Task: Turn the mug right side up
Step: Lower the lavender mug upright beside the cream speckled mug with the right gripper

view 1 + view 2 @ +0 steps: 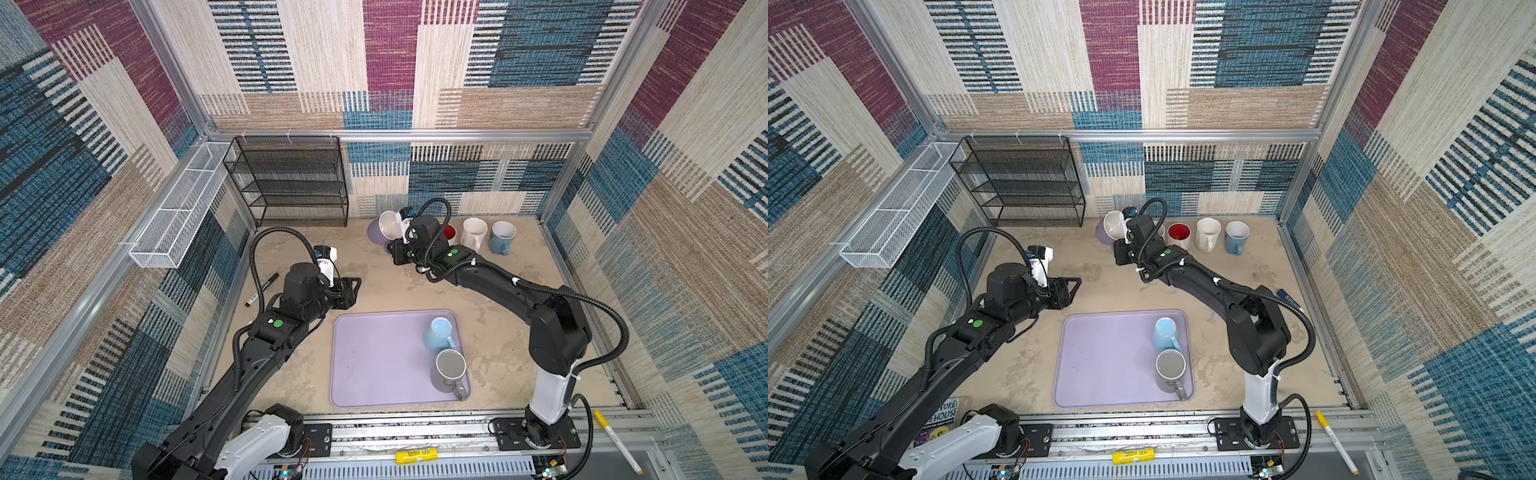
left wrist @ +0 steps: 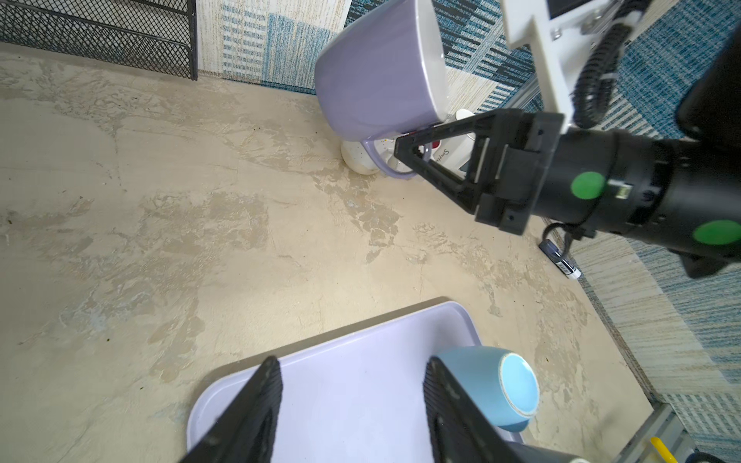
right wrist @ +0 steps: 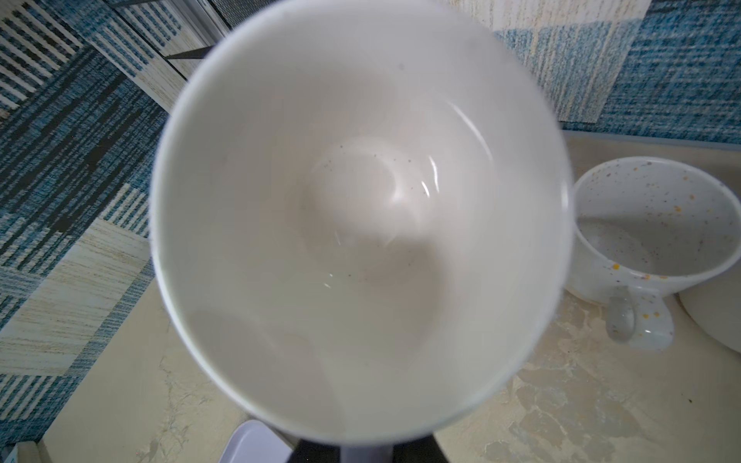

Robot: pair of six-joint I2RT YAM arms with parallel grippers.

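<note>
Purple mug (image 2: 377,72) is held up at the back of the table, clear of it as far as I can tell, with its handle pinched in my right gripper (image 2: 414,154), whose jaws are closed narrow on it. Its long axis lies tilted: the mouth opens up toward my right wrist, the base points down toward my left side, and the handle sits underneath. I judge that what is left is rolling the base down beside the speckled mug (image 3: 641,240). My left gripper (image 2: 353,409) stands half open and empty, well apart, by the tray (image 1: 374,357). I count seven mugs: this one, four upright at the back, and two on the one tray that look bottom-up.
</note>
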